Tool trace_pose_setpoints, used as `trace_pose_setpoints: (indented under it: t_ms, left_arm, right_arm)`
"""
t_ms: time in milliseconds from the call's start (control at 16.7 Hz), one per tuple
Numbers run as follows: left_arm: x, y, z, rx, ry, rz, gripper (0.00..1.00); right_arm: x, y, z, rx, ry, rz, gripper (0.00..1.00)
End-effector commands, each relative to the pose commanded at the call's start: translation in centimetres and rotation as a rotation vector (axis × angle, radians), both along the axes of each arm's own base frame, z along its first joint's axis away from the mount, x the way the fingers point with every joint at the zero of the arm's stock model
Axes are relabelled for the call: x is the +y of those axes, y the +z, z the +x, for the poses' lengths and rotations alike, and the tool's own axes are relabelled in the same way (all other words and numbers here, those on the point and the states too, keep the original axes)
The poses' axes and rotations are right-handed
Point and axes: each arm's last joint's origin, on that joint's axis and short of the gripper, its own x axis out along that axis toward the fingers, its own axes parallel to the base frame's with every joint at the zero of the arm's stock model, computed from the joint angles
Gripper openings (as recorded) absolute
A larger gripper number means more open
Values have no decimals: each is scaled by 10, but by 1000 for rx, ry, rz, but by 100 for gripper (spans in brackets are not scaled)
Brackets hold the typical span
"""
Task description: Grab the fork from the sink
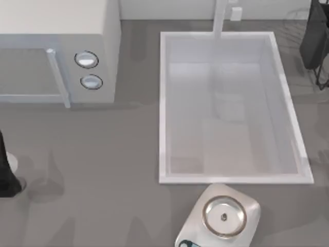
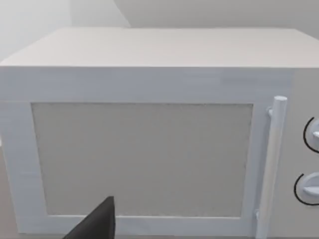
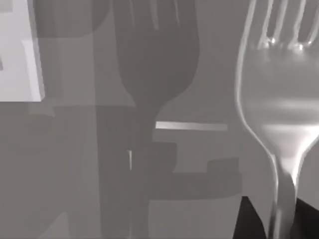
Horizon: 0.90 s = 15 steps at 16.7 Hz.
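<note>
**Operator:** Report status, reading the top view from its left edge to its right.

**Technician:** At the left edge, lower half, the left arm [image 1: 6, 172] sits parked over the desk [image 1: 103, 170]. Its wrist view faces the microwave [image 2: 149, 149] door. One dark finger [image 2: 97, 224] shows at the bottom of that view; whether the left fingers are spread or pressed together, I cannot tell.

**Operator:** Centre of the frame?

**Technician:** The microwave occupies the upper left. The sink [image 1: 163, 103] fills the centre and right, faucet post [image 1: 220, 18] at its top edge. Its basin appears bare. A kitchen scale [image 1: 221, 218] lies at the bottom edge, just below the sink rim.

**Operator:** Locate the fork.

**Technician:** In the right wrist view the fork [image 3: 279, 99] stands at the right of the frame, tines toward the top. Its handle runs down between dark shapes at the bottom right, judged to be the right fingers [image 3: 246, 221] pinching the handle. Its shadow falls on the grey surface behind. The right arm [image 1: 314, 36] is out of the top view.

**Operator:** Progress?

**Technician:** Judged near complete: the fork is gripped and out of the basin. Little remains beyond holding it securely.
</note>
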Motion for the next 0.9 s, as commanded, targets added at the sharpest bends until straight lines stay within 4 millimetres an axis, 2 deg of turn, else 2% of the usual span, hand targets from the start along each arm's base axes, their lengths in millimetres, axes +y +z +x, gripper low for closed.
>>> trace_pose_setpoints:
  t_ms: [240, 900]
  left_arm:
    - [0, 0, 0, 0, 0, 0, 100]
    - [0, 0, 0, 0, 0, 0, 100]
  right_arm:
    - [0, 0, 0, 0, 0, 0, 0]
    - [0, 0, 0, 0, 0, 0, 83]
